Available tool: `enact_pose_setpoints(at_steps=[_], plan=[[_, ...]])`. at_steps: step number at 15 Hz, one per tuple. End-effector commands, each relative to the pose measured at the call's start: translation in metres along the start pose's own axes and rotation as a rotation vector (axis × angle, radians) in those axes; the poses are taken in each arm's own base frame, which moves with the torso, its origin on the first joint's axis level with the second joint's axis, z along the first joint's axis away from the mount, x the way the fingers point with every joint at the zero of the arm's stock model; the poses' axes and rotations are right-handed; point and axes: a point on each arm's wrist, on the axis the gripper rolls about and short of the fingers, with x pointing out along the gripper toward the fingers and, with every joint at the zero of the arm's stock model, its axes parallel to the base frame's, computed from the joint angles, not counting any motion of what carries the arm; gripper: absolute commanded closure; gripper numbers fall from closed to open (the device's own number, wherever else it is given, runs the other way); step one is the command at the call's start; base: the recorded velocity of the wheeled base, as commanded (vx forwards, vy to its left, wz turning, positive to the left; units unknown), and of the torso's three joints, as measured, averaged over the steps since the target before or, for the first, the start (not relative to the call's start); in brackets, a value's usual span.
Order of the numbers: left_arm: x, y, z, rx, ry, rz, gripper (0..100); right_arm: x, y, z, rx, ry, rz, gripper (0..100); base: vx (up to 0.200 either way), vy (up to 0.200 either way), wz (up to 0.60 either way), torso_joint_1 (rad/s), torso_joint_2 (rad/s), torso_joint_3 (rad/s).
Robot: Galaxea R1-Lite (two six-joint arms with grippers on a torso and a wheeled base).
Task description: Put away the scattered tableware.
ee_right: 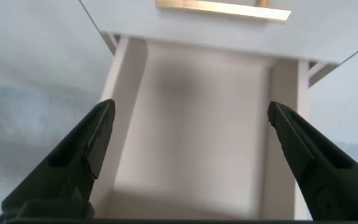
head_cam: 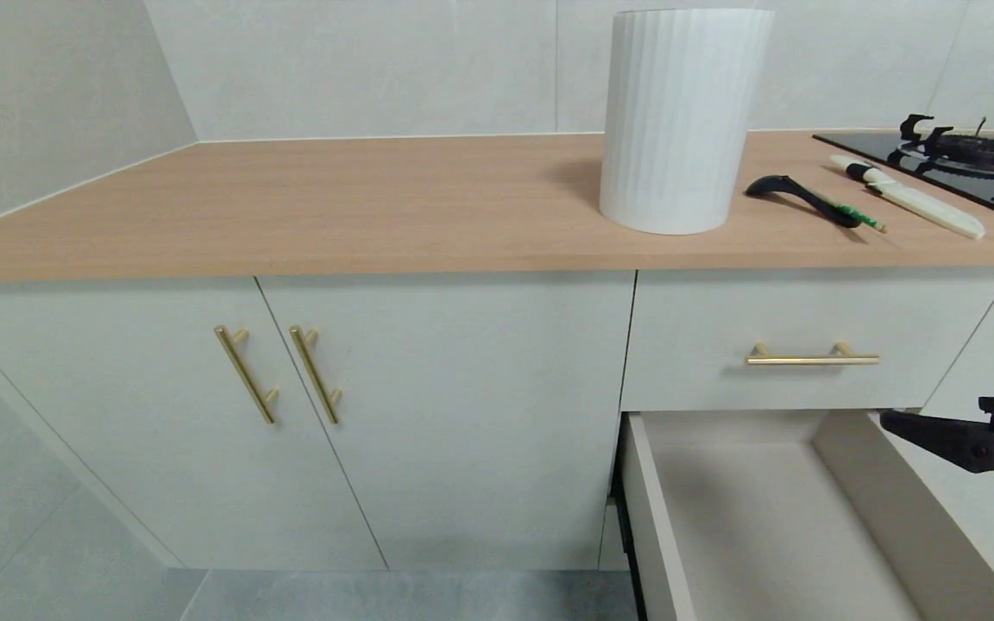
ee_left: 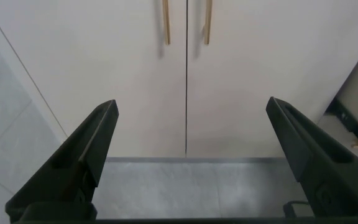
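1. Pale tiled walls back a long wood-grain table (head_cam: 333, 207) that tops a run of white cabinet fronts.
2. A tall white ribbed cylindrical container (head_cam: 678, 121) stands upright on the table.
3. Just right of the container lies a black plastic spoon (head_cam: 799, 200), with a thin green-tipped stick (head_cam: 864, 221) at its handle end. Farther right of the container lies a cream-white knife (head_cam: 915, 203), next to a black gas hob (head_cam: 971, 164).
4. Below the container and slightly right is a closed white drawer with a brass bar handle (head_cam: 812, 356). Under it, a second white drawer (head_cam: 648, 517) is pulled out.
5. The right claw (ee_right: 190, 109) hangs over the pulled-out drawer, low and right of the container. Its black fingers are spread wide, released and holding nothing.
6. The left claw (ee_left: 191, 106) faces a pair of white cabinet doors with brass handles (ee_left: 123, 93), below and left of the container. It is also released, with nothing between its fingers.
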Motion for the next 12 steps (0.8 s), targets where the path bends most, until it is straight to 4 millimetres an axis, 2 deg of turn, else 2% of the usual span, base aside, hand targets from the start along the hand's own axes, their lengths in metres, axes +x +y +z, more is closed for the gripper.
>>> enact_pose_setpoints(at_steps=[1,12], plan=[[0.0001,0.0,0.0,0.0,0.001,0.001,0,-0.0033,-0.0002,0.0006,0.0,-0.014,0.001,0,0.0,0.0,0.0,0.1,-0.27,-0.315],[0.0001,0.0,0.0,0.0,0.001,0.001,0,-0.0015,-0.0001,0.0001,0.0,-0.007,0.001,0,0.0,0.0,0.0,0.156,-0.5,-0.305]])
